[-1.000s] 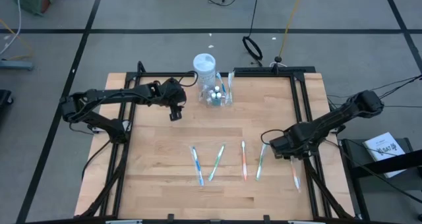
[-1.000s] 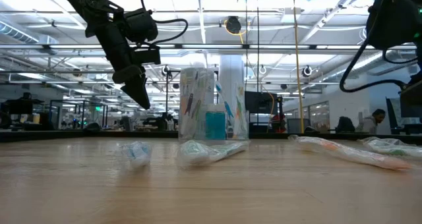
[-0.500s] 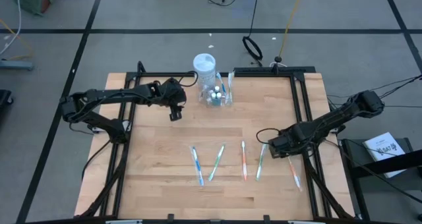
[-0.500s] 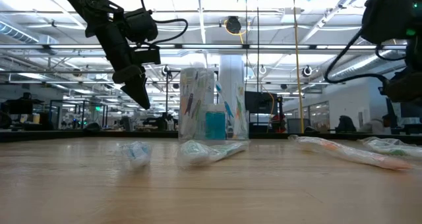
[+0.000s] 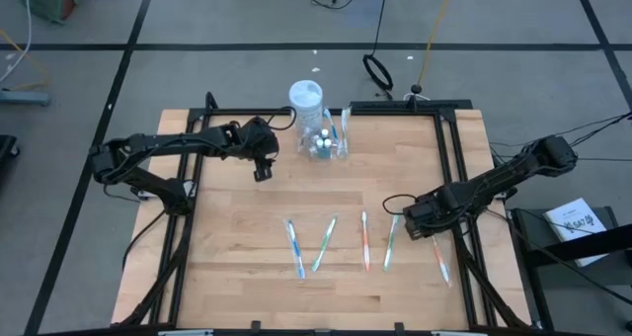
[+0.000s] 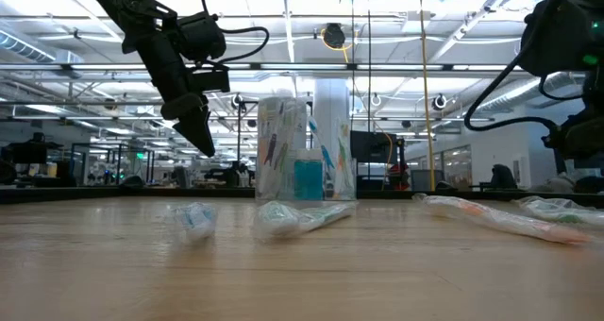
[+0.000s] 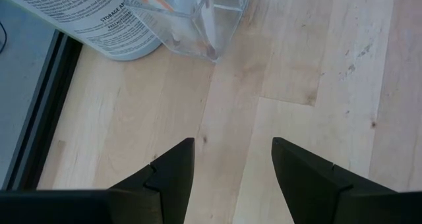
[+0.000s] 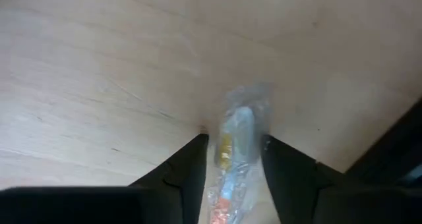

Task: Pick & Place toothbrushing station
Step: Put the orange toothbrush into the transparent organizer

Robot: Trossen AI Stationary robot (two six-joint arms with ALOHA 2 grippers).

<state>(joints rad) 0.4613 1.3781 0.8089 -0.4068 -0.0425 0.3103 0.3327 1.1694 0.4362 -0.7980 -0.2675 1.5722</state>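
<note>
The left gripper (image 5: 262, 170) hangs in the upper left of the high view, jaws spread wide and empty above bare table (image 5: 237, 247), just left of the clear cup (image 5: 326, 144) and the white-lidded jar (image 5: 306, 101) at top centre. Four toothbrushes (image 5: 295, 248) lie in a row across the lower middle. Further right, the right gripper (image 5: 417, 220) is down at the table, its fingers (image 8: 188, 171) straddling the head end of a fifth, wrapped toothbrush (image 8: 234, 151), not yet pinched. The risk seems to be the slippery wrapper: if the jaws close off-centre, the thin brush could squirt sideways or roll away. Pressing too low could jam the fingertips into the wood.
</note>
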